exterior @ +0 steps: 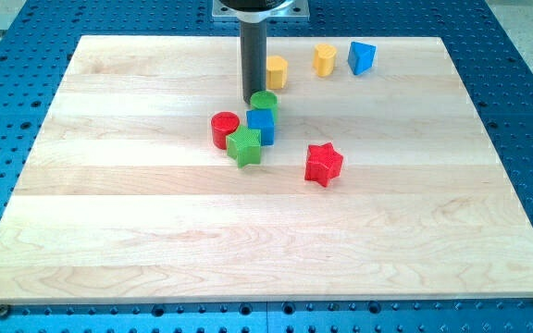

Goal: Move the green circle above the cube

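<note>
My tip [254,100] touches the far-left edge of the green circle [265,101], which sits just beyond the blue cube [261,127]. Left of the cube stand a red cylinder [225,129] and green star [244,147] on the bench [109,231].

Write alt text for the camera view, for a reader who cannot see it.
My tip rests at the view's left edge of the green circle, which sits just above the blue cube on a wooden board. A red cylinder and green star crowd the cube's left; a red star lies to the right.
</note>
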Action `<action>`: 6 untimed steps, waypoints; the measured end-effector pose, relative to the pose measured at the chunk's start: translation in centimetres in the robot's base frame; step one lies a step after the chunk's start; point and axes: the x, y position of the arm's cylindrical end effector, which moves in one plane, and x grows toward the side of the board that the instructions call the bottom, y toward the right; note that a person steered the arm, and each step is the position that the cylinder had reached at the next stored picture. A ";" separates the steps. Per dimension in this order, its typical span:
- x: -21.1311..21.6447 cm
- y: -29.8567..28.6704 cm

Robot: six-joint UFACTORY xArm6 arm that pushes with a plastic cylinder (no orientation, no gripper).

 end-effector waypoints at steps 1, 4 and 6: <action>0.2 4.7; 1.8 2.2; 1.2 1.1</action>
